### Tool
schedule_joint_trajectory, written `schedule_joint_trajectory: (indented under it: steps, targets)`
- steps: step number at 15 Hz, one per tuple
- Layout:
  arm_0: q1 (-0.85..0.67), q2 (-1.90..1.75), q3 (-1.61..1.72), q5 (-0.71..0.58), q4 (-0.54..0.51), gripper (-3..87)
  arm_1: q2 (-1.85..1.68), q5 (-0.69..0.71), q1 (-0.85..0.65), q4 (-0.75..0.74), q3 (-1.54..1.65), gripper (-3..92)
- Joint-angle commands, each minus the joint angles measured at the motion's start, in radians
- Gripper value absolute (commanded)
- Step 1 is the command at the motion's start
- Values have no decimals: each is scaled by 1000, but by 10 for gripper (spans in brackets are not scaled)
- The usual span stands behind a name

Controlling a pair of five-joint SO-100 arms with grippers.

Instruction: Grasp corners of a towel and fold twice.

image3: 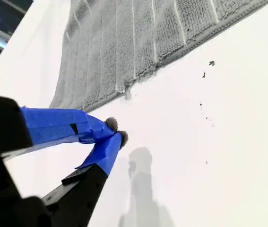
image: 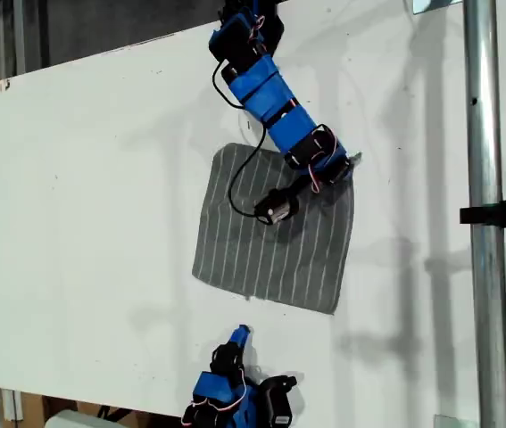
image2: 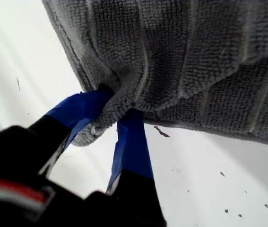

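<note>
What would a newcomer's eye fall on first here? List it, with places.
The grey cloth towel with thin white stripes lies flat mid-table on the white table. My first gripper is shut on the towel's corner at the exterior view's upper right of the cloth. My second gripper sits shut and empty by the exterior view's bottom edge, short of the towel.

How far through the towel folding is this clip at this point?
Early. No fold is done: the towel lies flat and open on the table. In hand: my first hand is pinching one corner. My second hand is shut, off the cloth. Both folds remain.
</note>
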State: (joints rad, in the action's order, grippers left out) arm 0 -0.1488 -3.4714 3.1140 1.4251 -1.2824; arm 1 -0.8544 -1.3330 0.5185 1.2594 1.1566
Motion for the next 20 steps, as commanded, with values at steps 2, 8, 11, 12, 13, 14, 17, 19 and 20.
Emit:
schedule_joint_trajectory:
  steps: [2,8,11,12,13,14,17,19,20]
  targets:
    - [0,2,-129,40,20,-29,9,26,-26,-28,14,-2]
    - [129,953,-968,-124,-78,-29,-8,72,-55,-28,14,-2]
    - [290,1307,-1261,-233,-146,-29,-12,72,-55,-29,14,-2]
    - [334,1401,-1331,-272,-149,-29,-12,72,-57,-31,14,-2]
    - [364,1465,-1390,-310,-146,-3,-12,72,-58,-32,14,-2]
    - [394,1517,-1459,-339,-144,209,-14,74,-60,-34,12,-2]
    - [413,1649,-1640,-457,-218,336,-18,77,-61,-38,11,-2]
    - [411,1701,-1592,-468,-187,336,-25,77,-57,-35,11,-2]
    - [423,1747,-1559,-448,-158,338,-25,77,-55,-35,11,-2]
